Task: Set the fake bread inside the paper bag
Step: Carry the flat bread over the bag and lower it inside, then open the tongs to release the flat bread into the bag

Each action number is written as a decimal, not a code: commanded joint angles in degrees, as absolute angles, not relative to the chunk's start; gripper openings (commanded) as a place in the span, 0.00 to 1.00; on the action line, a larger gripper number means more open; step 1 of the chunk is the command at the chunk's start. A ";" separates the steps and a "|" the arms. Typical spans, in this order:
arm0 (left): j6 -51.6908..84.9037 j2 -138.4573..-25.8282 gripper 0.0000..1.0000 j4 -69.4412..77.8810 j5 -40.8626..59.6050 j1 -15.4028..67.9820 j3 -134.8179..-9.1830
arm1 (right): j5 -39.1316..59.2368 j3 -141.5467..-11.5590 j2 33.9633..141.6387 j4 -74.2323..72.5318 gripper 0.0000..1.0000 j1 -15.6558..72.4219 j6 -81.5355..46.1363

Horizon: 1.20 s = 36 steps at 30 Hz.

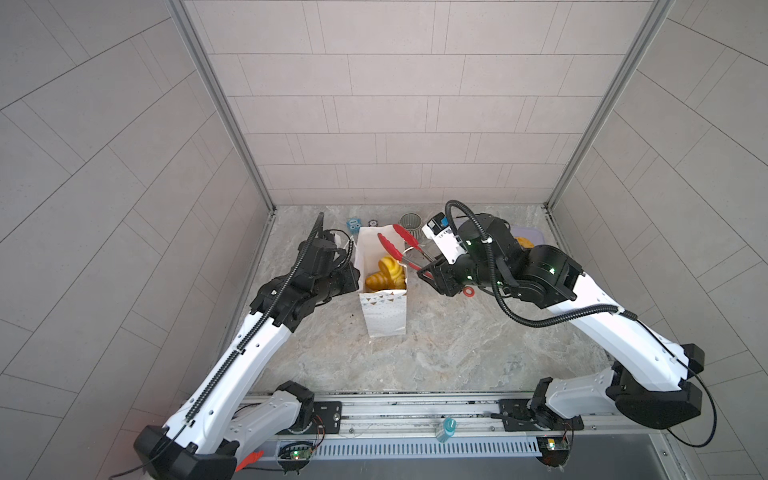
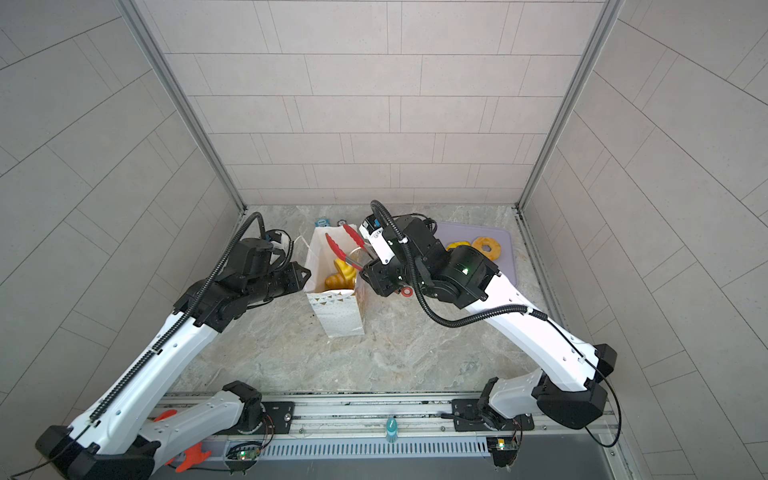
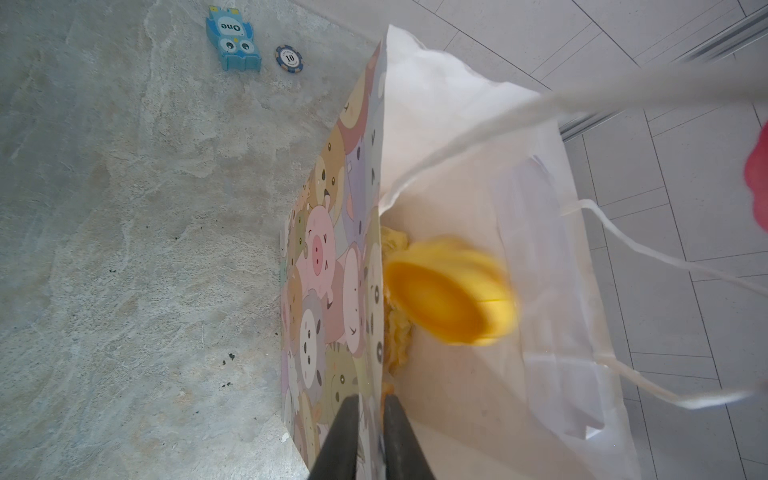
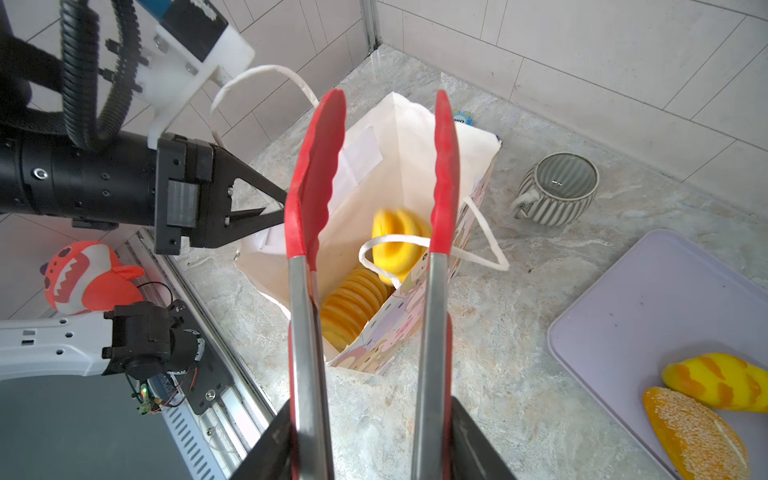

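**Tongs spread wide over the open bag, bread inside**

The marble table (image 1: 457, 353) lies under both my arms. On it, near the middle, the paper bag (image 1: 384, 316) stands upright with its mouth open. Off to my right lies the lilac tray (image 2: 505, 266), well apart from the bag.

My right gripper (image 4: 370, 419) has the tongs (image 4: 307, 332) by their metal arms, one jaw outside each arm. The jaws stand partly open, so the red tips are spread apart over the bag's mouth with nothing between them. My left gripper (image 3: 370, 401) is nearly closed, its two fingers pinching the bag's printed wall at the rim.

Some of the fake bread is in the bag. A blurred yellow piece (image 4: 397, 245) shows just inside the mouth, with a ridged loaf (image 4: 353, 307) lower down. More is on the tray: a striped yellow loaf (image 4: 719, 382) touching a sesame bun (image 4: 690, 432), and in a top view a ring bagel (image 2: 487, 247).

A ribbed grey mug (image 4: 557, 187) stands near the back wall. A blue owl block (image 3: 232, 39) and a poker chip (image 3: 289, 59) lie side by side behind the bag.
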State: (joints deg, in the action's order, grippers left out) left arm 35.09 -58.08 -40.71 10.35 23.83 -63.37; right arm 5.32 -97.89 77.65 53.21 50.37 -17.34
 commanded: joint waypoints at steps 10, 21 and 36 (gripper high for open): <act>35.16 -57.90 0.18 -41.03 10.41 23.46 -64.33 | 3.17 -100.60 77.00 51.29 0.54 50.94 -17.01; 35.16 -58.12 0.18 -41.04 10.69 23.47 -64.65 | -4.57 -100.94 73.85 48.75 0.53 50.76 -16.33; 34.54 -58.08 0.18 -41.04 10.89 23.46 -65.04 | -5.03 -99.24 69.12 47.65 0.55 40.83 -19.52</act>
